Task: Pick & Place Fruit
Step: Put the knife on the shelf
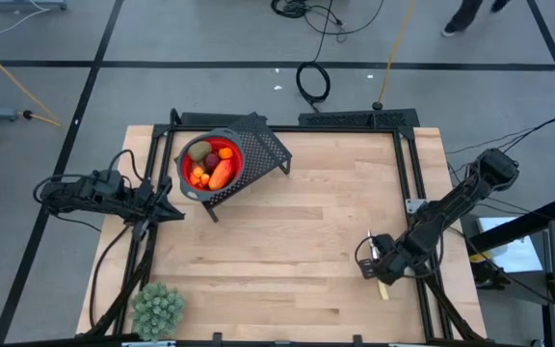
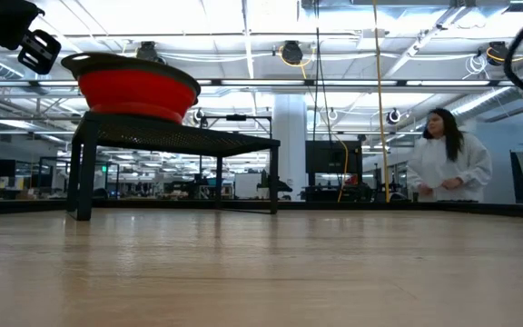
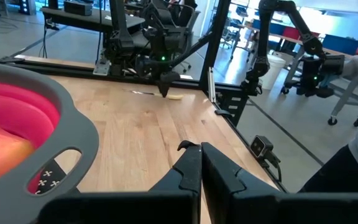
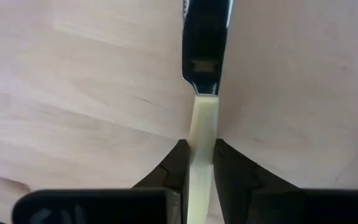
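The right gripper [image 4: 198, 163] is clenched on a pale yellow stick [image 4: 202, 134] lying on the table [image 4: 73, 81].

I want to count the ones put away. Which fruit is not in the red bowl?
The pale yellow piece on the table's right side, pinched in the right pincer. The others lie in the red bowl on the rack.

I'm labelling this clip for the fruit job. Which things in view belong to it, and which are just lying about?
Part of the job:
- fruit heaped in the red bowl
- pale yellow piece pinched in the right gripper at the table's right
- left gripper, shut, beside the bowl

Just lying about:
- black mesh stand under the bowl
- spiky green plant
- person beyond the table
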`<act>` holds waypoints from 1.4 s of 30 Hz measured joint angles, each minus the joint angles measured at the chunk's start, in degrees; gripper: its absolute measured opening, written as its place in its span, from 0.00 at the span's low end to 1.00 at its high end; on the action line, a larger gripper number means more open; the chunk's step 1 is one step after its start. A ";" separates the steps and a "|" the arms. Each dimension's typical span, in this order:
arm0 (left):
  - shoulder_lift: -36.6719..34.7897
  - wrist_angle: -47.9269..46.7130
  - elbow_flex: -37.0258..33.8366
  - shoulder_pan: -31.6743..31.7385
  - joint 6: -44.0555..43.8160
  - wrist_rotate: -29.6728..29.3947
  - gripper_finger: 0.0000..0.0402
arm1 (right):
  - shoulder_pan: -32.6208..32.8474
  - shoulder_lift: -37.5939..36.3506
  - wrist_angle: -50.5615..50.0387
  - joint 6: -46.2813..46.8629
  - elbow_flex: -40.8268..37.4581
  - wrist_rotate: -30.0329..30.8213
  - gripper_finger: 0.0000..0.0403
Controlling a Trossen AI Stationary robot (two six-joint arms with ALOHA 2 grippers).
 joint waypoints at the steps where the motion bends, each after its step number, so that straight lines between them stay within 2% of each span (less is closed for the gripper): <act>1: 0.00 0.00 0.00 -0.01 0.00 0.01 0.02 | -0.34 0.01 -0.72 -0.39 0.68 0.54 0.10; 16: 0.00 0.02 0.00 -0.01 -0.02 -0.01 0.02 | -8.83 -0.03 -11.16 -14.61 12.90 -0.06 0.10; 25: 0.00 0.09 0.00 0.01 -0.03 0.01 0.02 | -16.63 0.29 -19.40 -24.71 22.20 6.62 0.10; 34: 0.00 1.05 0.00 -0.01 -1.72 0.07 0.02 | -26.35 4.53 -22.03 -40.45 29.90 6.58 0.10; 40: 0.00 1.05 0.00 0.01 -2.95 0.01 0.02 | -33.67 7.56 -23.42 -51.99 38.68 5.75 0.10; 42: 0.00 1.05 0.00 -0.01 -2.95 -0.02 0.02 | -36.69 8.93 -25.23 -55.88 42.39 3.67 0.10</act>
